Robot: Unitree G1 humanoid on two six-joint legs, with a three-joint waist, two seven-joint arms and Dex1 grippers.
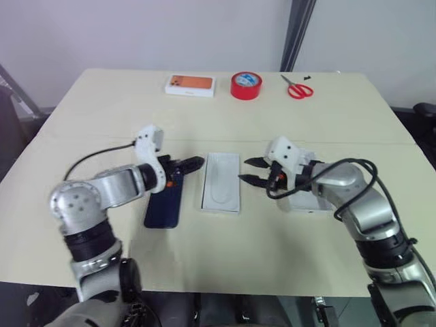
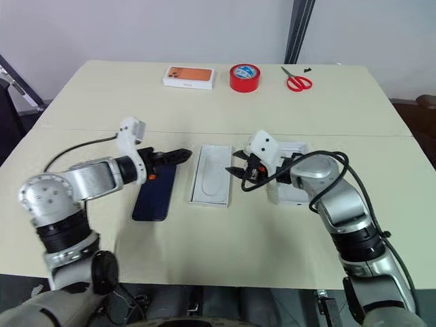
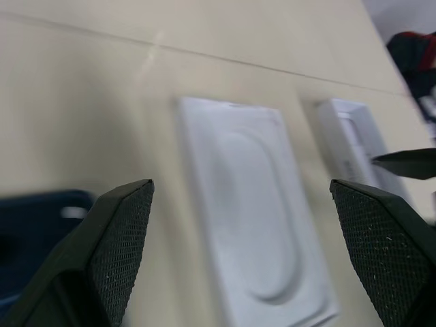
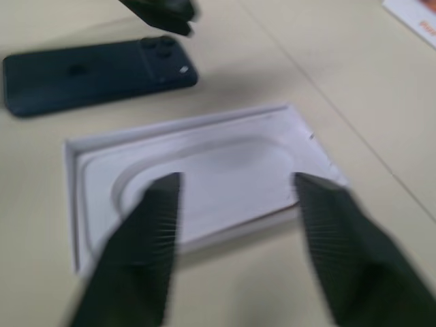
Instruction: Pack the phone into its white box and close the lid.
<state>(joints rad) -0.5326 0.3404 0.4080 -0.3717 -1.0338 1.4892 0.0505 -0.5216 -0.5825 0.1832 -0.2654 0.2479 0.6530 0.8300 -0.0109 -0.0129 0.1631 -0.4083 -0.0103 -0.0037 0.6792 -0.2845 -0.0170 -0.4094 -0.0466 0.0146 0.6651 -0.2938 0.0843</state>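
Note:
The phone lies flat on the table, dark navy, with its camera cluster toward the far end. My left gripper hovers just over that far end, pointing right, fingers wide open and empty. A white insert with a rounded oval recess lies between the two grippers. My right gripper is at the insert's right edge, pointing left, its fingers apart with nothing between them. A shallow white tray lies mostly under my right forearm; I cannot tell whether it is the white box or the lid.
Along the table's far side sit a white box with an orange picture, a red tape roll and red scissors. A black cable trails from my left wrist.

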